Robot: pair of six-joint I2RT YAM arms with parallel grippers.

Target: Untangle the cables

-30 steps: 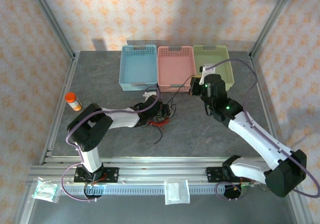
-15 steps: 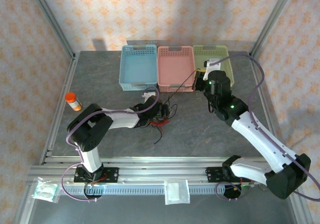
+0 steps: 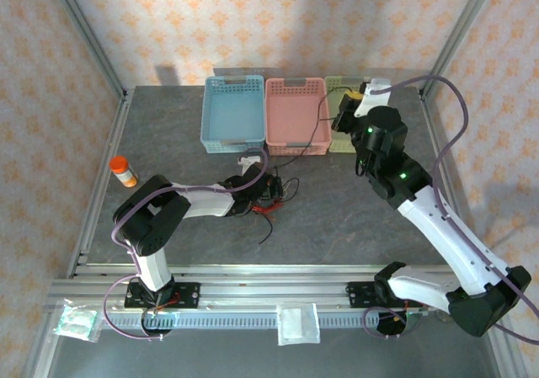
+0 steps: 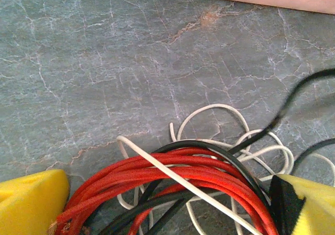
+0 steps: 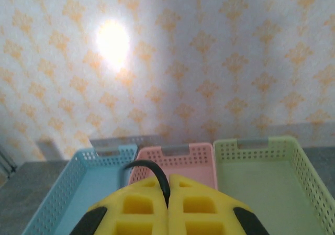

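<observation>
Early stage: right pincer (image 5: 168, 192), pressed together, pinches one black cable (image 5: 150, 167) high near the desk's far edge; left pincer (image 4: 167, 206), spread, straddles the cables (image 4: 201, 175), apparently knotted

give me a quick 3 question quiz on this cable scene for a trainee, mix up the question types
1. True or false: the right end effector is shut on a black cable.
2. Which colour is the thick coil lying between the open fingers of the left end effector? A blue, B red, C green.
3. Fill in: the basket between the blue basket and the green basket is ____.

Key
1. True.
2. B, the red coil.
3. Pink: the pink basket.
</observation>
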